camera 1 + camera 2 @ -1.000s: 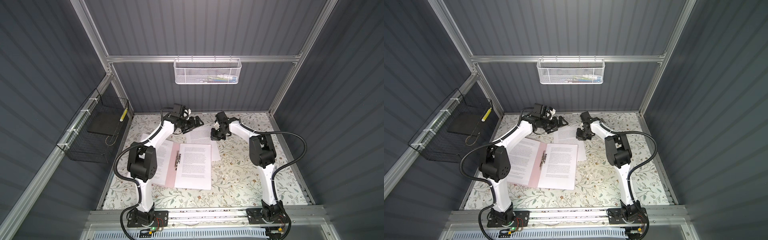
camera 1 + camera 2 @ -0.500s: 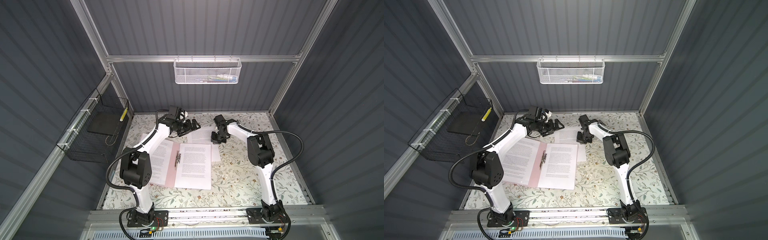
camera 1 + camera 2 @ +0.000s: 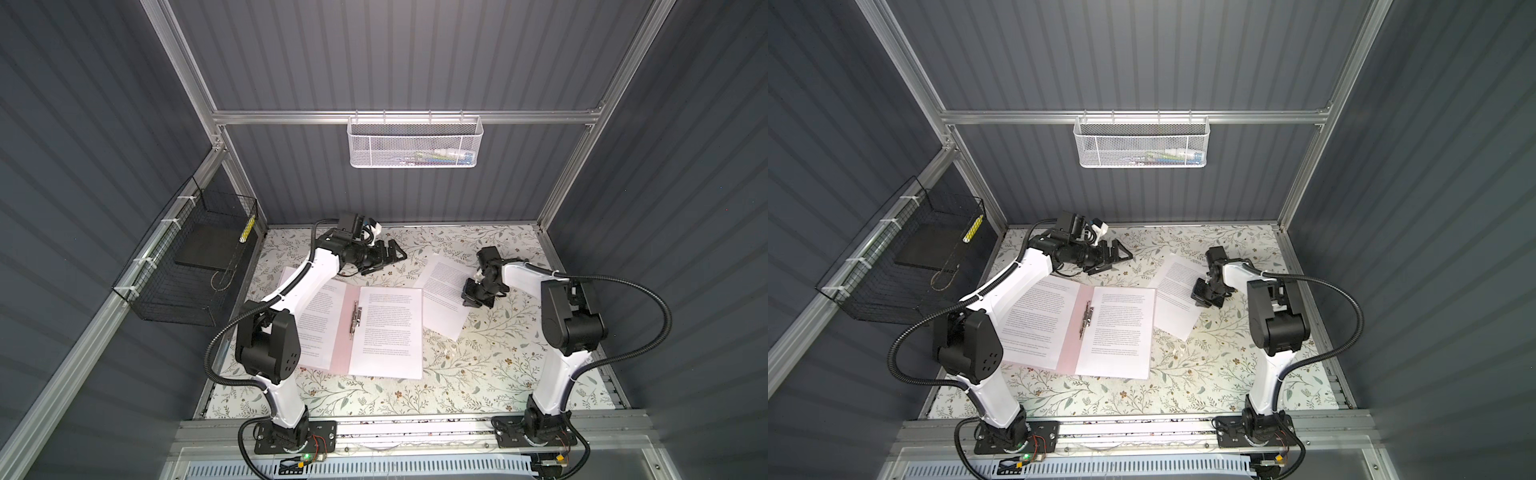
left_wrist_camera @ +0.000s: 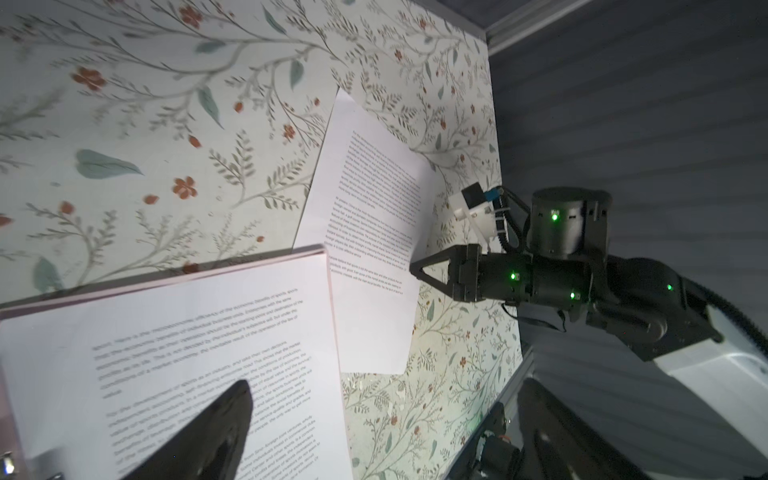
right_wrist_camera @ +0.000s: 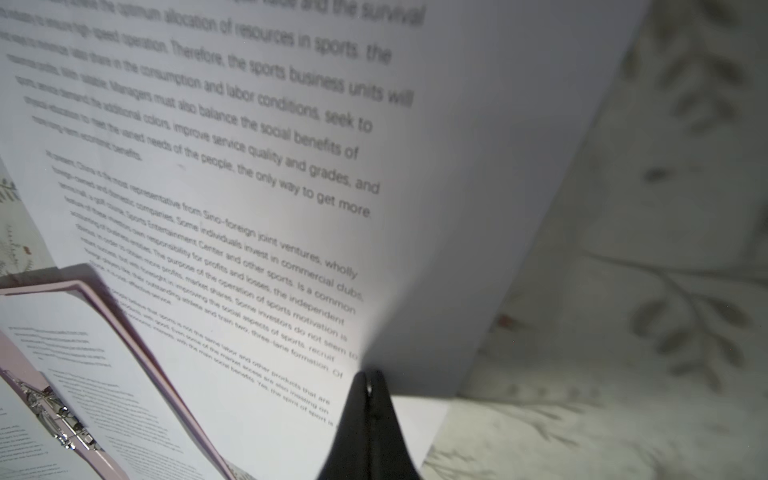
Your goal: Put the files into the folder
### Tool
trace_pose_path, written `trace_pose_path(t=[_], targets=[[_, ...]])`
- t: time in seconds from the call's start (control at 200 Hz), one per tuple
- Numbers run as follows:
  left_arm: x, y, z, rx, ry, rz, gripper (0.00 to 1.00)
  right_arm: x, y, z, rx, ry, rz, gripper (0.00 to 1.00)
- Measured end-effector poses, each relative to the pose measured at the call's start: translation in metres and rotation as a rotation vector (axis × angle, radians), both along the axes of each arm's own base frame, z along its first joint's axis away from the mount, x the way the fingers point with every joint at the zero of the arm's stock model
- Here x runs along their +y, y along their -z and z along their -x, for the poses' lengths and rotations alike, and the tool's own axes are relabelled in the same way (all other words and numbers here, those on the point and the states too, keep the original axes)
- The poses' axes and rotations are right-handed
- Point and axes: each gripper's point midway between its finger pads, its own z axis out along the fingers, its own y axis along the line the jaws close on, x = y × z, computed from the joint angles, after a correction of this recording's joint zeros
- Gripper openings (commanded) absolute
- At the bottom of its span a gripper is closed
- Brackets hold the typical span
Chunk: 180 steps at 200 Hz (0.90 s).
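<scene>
1. nearest the arm bases, the worktop is bare floral sheet with no task things on it.
2. the folder lies open and flat near mid-worktop, with its pink spine and metal clip showing.
3. done so far, judging by the layout: a left-half sheet lies in the folder, partly hidden by the left arm. a right-half sheet lies there too. more may be stacked beneath, but i can't count them from these views.
4. left to do: one loose sheet is outside the folder, just to its right and skewed to it. one corner runs under the folder's right edge. the folder is not yet closed.
5. the right fingers are shut and pressing on the loose sheet near its outer edge, the side away from the folder. the right wrist view shows the paper pressed flat under the shut tips there. the rest of the sheet lies flat.
6. my read: the task is past halfway, and the step in hand is dragging or lifting this sheet onto the right half.
7. farthest back, the left fingers are spread wide and grasp nothing. in both top views they sit over the far strip of worktop beyond the folder, apart from every sheet.
</scene>
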Motion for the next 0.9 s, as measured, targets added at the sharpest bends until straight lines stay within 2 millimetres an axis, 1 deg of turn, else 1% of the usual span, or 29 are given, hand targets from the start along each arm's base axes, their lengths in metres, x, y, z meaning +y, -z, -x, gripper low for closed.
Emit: trace_pose_path(t=[0.05,0.145,0.16,0.22,0.26,0.265,0.275,0.29,0.305,0.31,0.325,0.375,0.42,0.51,0.525,0.575,0.625,0.67,0.775,0.9], targets=[[-0.018,0.002,0.014,0.002,0.051,-0.004,1.00,-0.007,0.000,0.002,0.010,0.017,-0.004,0.00],[-0.054,0.012,0.041,0.019,0.147,-0.016,1.00,-0.014,-0.006,-0.006,0.004,0.032,-0.004,0.00],[-0.060,0.015,0.045,0.023,0.161,-0.018,1.00,-0.015,-0.008,-0.008,-0.002,0.032,-0.005,0.01],[-0.080,0.024,0.060,0.036,0.213,-0.028,1.00,-0.014,-0.017,-0.016,-0.032,0.032,-0.011,0.13],[-0.093,0.030,0.068,0.045,0.242,-0.037,1.00,-0.015,-0.027,-0.022,-0.060,0.032,-0.014,0.23],[-0.095,0.032,0.069,0.046,0.247,-0.038,1.00,-0.015,-0.029,-0.023,-0.066,0.033,-0.015,0.23],[-0.097,0.034,0.071,0.048,0.252,-0.042,1.00,-0.015,-0.031,-0.025,-0.076,0.025,-0.014,0.28],[-0.101,0.036,0.073,0.050,0.260,-0.045,1.00,-0.015,-0.036,-0.027,-0.087,0.029,-0.017,0.32],[-0.105,0.039,0.074,0.053,0.266,-0.050,1.00,-0.016,-0.040,-0.029,-0.100,0.031,-0.018,0.34],[-0.106,0.040,0.075,0.053,0.267,-0.051,1.00,-0.016,-0.041,-0.030,-0.104,0.028,-0.018,0.37],[-0.109,0.044,0.076,0.057,0.274,-0.057,1.00,-0.018,-0.045,-0.032,-0.117,0.029,-0.018,0.40],[-0.118,0.055,0.078,0.064,0.286,-0.072,1.00,-0.023,-0.061,-0.041,-0.159,0.037,-0.025,0.51],[-0.124,0.067,0.077,0.069,0.287,-0.092,1.00,-0.032,-0.074,-0.055,-0.199,0.047,-0.024,0.61],[-0.133,0.090,0.070,0.082,0.280,-0.130,1.00,-0.050,-0.087,-0.086,-0.248,0.066,-0.016,0.78],[-0.134,0.093,0.069,0.084,0.279,-0.134,1.00,-0.053,-0.088,-0.090,-0.253,0.073,-0.014,0.82],[-0.139,0.104,0.065,0.094,0.278,-0.145,1.00,-0.063,-0.086,-0.102,-0.261,0.082,-0.002,0.88],[-0.142,0.114,0.061,0.102,0.278,-0.152,1.00,-0.070,-0.080,-0.109,-0.250,0.089,0.007,0.94],[-0.147,0.122,0.060,0.109,0.282,-0.158,1.00,-0.075,-0.073,-0.113,-0.230,0.096,0.012,0.97],[-0.152,0.134,0.056,0.122,0.282,-0.165,1.00,-0.080,-0.056,-0.123,-0.182,0.088,0.023,0.99],[-0.156,0.140,0.052,0.123,0.277,-0.160,1.00,-0.081,-0.036,-0.130,-0.131,0.077,0.031,0.99]])
